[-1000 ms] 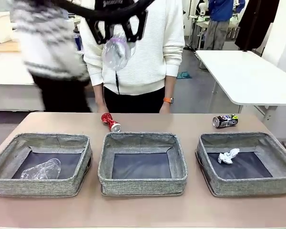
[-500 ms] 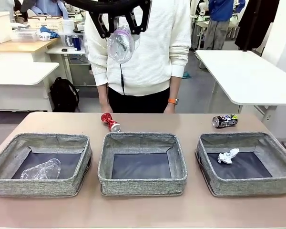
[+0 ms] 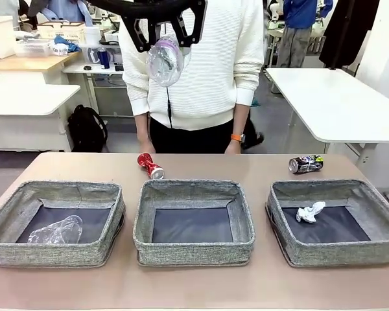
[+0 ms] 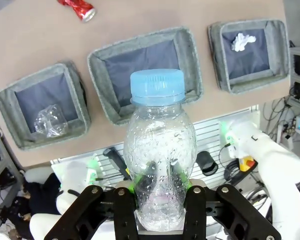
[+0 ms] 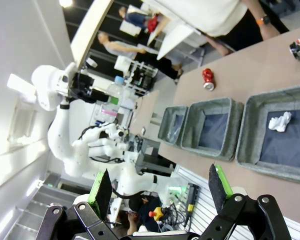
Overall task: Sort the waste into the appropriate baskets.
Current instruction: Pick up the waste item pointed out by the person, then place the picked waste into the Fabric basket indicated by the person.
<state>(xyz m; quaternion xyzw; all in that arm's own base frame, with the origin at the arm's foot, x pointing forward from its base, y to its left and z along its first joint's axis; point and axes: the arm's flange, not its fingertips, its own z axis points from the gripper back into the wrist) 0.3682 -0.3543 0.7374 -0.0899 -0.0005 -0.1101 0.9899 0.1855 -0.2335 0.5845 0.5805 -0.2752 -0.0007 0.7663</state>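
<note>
Front: crushed clear bottle in left basket, crumpled paper in right basket. Two sorted. Red can and black can wait on worktop. Left pincer carries small clear bottle high, slightly further right than a second ago.
Left wrist: pincer pinches bottle's middle; cap overlaps middle basket.
Right wrist: right pincer spread, empty.
</note>
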